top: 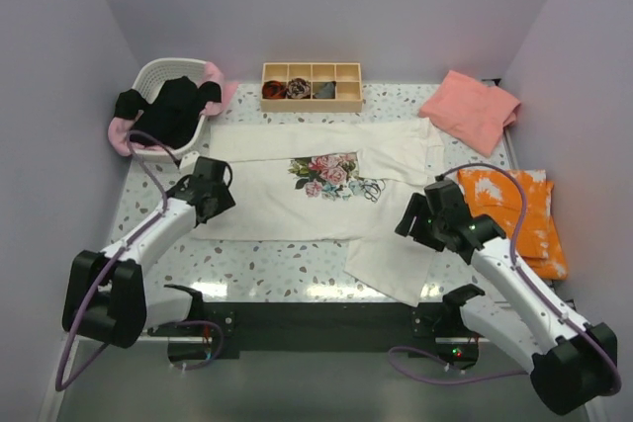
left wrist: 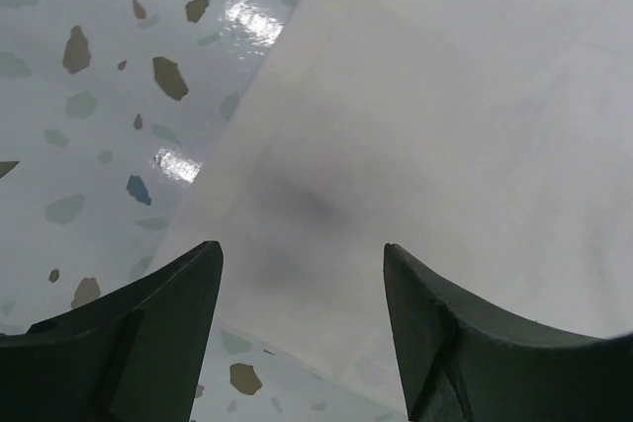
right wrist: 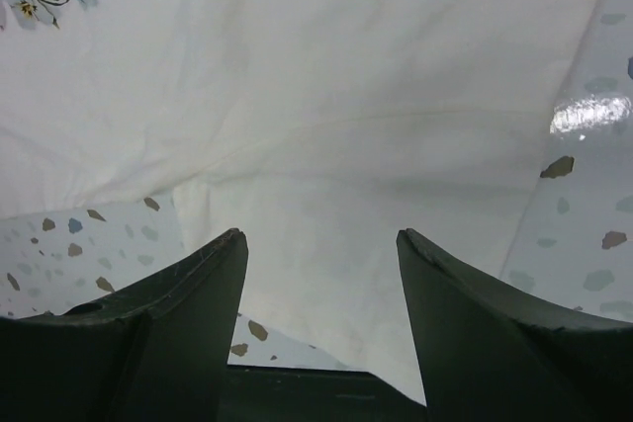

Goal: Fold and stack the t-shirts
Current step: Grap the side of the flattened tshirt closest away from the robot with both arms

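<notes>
A large cream-white t-shirt (top: pixel 297 200) with a rose print (top: pixel 331 175) lies partly folded across the table, one sleeve reaching the near edge. My left gripper (top: pixel 220 201) is open and empty over its left edge; the cloth (left wrist: pixel 415 126) fills the left wrist view between the fingers. My right gripper (top: pixel 407 224) is open and empty over the right sleeve (right wrist: pixel 326 145). A salmon-pink t-shirt (top: pixel 470 111) lies folded at the back right. Black (top: pixel 173 106) and light pink (top: pixel 220 86) t-shirts hang in the white basket (top: pixel 148 76).
A wooden divided box (top: pixel 312 86) with small rolled cloth bundles stands at the back centre. An orange and white patterned cloth (top: pixel 519 214) lies at the right edge. Walls close in the table on three sides.
</notes>
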You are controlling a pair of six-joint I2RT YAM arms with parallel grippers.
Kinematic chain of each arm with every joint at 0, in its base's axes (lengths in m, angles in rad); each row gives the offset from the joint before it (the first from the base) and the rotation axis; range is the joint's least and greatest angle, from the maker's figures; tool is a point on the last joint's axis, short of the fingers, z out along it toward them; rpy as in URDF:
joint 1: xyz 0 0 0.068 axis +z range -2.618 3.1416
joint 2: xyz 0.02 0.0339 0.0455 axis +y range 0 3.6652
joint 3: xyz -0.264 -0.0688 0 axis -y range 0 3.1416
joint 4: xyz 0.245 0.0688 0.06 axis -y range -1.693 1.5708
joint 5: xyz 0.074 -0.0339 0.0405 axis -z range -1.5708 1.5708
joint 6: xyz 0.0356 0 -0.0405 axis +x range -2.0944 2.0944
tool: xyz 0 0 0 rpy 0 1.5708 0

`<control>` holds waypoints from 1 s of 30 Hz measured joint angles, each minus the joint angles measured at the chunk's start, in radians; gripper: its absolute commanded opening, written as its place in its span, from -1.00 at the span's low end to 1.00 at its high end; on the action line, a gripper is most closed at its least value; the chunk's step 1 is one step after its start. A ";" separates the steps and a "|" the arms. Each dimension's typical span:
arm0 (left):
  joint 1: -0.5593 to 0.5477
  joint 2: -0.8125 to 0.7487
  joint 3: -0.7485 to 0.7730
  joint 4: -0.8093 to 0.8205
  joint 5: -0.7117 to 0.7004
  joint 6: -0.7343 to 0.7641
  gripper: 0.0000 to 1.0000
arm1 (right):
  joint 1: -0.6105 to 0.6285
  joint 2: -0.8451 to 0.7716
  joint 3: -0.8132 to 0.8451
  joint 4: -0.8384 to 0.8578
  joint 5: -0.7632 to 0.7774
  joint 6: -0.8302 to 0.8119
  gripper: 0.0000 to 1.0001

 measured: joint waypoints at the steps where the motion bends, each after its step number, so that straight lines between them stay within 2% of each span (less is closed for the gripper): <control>1: 0.016 -0.019 -0.011 -0.012 0.005 -0.002 0.47 | 0.006 -0.027 0.000 -0.025 0.008 0.018 0.33; 7: 0.161 -0.129 -0.112 -0.025 0.090 -0.015 0.52 | 0.035 -0.201 -0.027 -0.207 0.046 0.097 0.33; 14: 0.232 -0.119 -0.187 -0.007 0.231 -0.014 0.54 | 0.035 -0.297 -0.064 -0.370 0.066 0.145 0.32; 25: 0.318 -0.116 -0.187 0.036 0.296 -0.023 0.53 | 0.035 -0.323 -0.089 -0.378 0.021 0.181 0.32; 28: 0.325 -0.125 -0.188 0.018 0.287 -0.025 0.37 | 0.035 -0.324 -0.108 -0.365 0.004 0.191 0.31; 29: 0.326 -0.125 -0.188 0.016 0.289 -0.026 0.16 | 0.035 -0.324 -0.113 -0.362 -0.002 0.193 0.29; 30: 0.327 -0.125 -0.188 0.016 0.289 -0.027 0.05 | 0.035 -0.324 -0.119 -0.361 -0.009 0.196 0.26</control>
